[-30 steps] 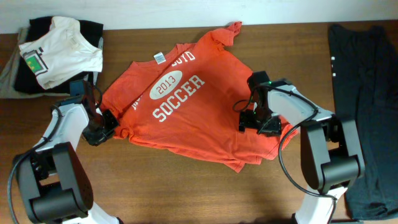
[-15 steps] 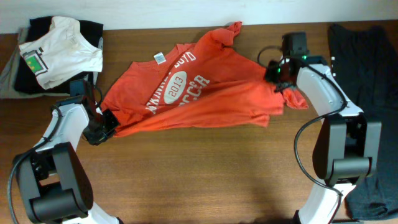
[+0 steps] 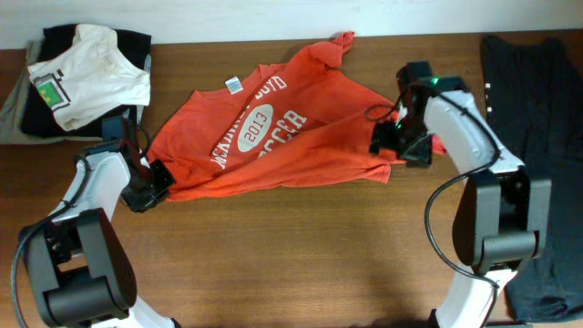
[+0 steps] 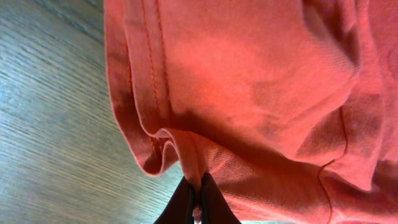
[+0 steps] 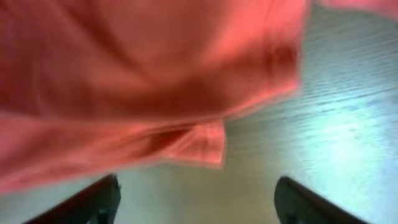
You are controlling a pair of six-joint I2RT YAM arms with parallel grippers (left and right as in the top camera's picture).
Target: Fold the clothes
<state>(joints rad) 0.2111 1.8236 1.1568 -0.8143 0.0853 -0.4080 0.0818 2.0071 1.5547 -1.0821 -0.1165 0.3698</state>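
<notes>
The left tool (image 4: pixel 194 200) is closed on a pinch of the hem of the T-shirt (image 3: pixel 273 146), I think to anchor that end, while the right tool (image 5: pixel 196 194) stands wide open and empty over the opposite end. The T-shirt lies half doubled over in the middle of the table (image 3: pixel 301 264), nearer the far edge. Its white print shows "2013" in an oval and part of "SOCCER".

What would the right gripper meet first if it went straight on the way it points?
Probably the T-shirt, whose hem corner lies ahead of the open right gripper; bare table sits just beside it. The blur leaves depth unclear.
</notes>
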